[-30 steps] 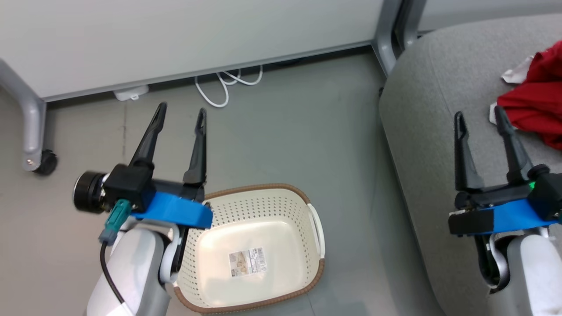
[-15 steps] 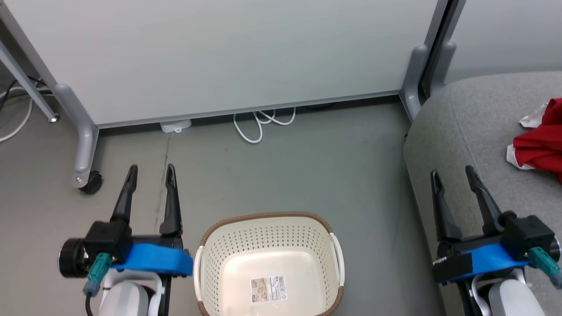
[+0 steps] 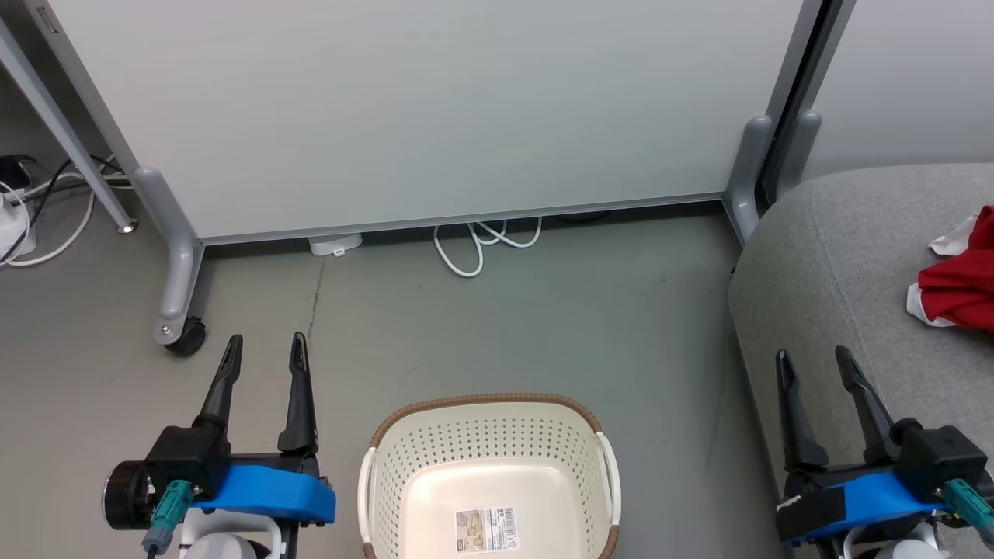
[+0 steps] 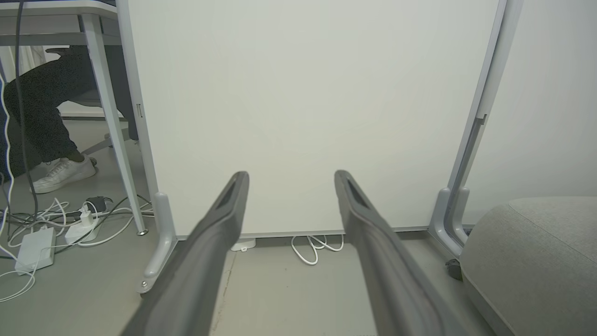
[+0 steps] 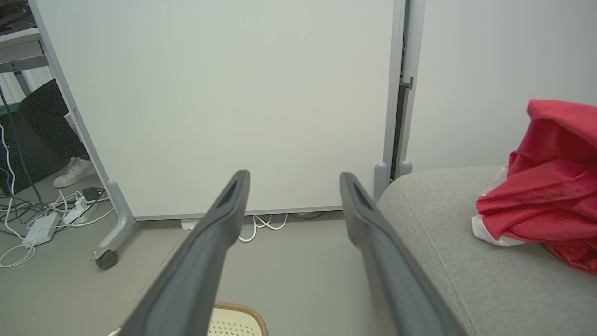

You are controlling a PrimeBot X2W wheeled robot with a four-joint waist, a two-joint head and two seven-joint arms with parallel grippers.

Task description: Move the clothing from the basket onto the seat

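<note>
The cream basket with its brown rim stands on the floor at the bottom middle; only a label lies in its base. Red clothing with white edges lies on the grey seat at the right, and it shows as a heap in the right wrist view. My left gripper is open over the floor, left of the basket. My right gripper is open over the seat's front edge, apart from the clothing. Both hold nothing.
A pale wheeled partition panel stands across the back, with a caster at the left. White cables lie under it. A desk leg, power strips and a person's foot are at the far left.
The head camera has tilted up and away, so the whole scene shifted down the picture. The right gripper has come slightly lower, and both have come closer to the body, still open.
</note>
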